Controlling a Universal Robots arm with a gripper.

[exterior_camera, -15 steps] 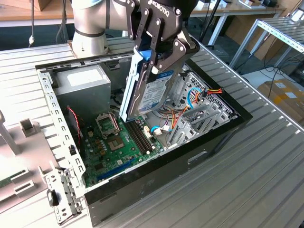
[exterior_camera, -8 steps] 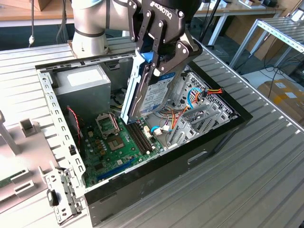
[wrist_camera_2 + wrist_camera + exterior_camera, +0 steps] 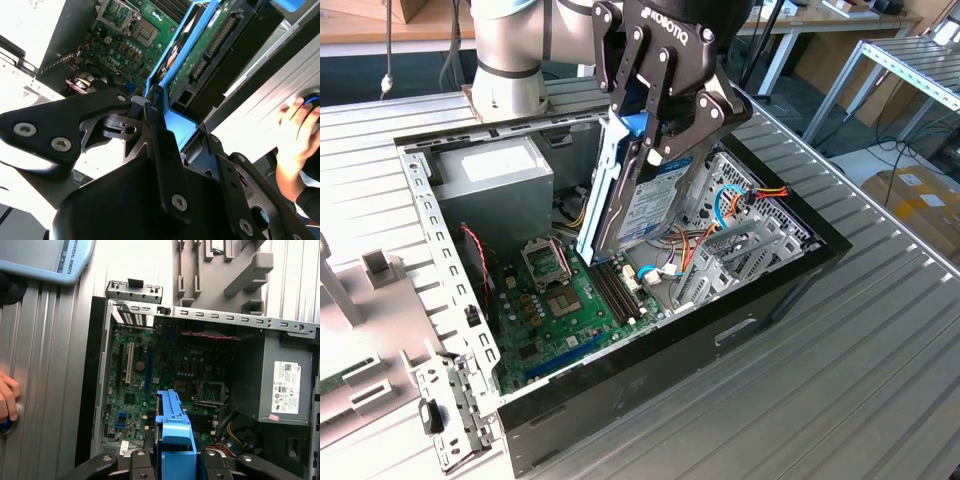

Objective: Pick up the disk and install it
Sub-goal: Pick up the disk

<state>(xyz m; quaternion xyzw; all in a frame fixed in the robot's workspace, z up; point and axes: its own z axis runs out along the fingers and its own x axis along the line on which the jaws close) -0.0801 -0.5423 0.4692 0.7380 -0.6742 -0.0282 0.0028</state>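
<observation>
- The pincer (image 3: 655,135) is clamped on the disk (image 3: 642,200), its black fingers pressing on the upper end from both sides, at the blue side pieces (image 3: 632,125).
- In the exterior view the disk hangs below the pincer, steeply tilted, with its white label toward the exterior view's right.
- The disk is held over the open computer case (image 3: 740,320). Its lower end reaches down toward the motherboard (image 3: 555,300), and I cannot tell whether it touches anything there.
- To the exterior view's left of the disk stands the grey power supply box (image 3: 500,190). To the right are the metal drive cage (image 3: 745,245) and a bundle of coloured cables (image 3: 760,192).
- The case lies on its side on a ribbed metal tabletop (image 3: 840,400).
- The second wrist view shows the disk's underside, a green circuit board (image 3: 210,47) framed in blue. This face is hidden in the exterior view.
- In both wrist views a person's hand (image 3: 295,130) rests on the tabletop outside the case.
- The first wrist view looks down past the blue end of the disk onto part of the motherboard.
</observation>
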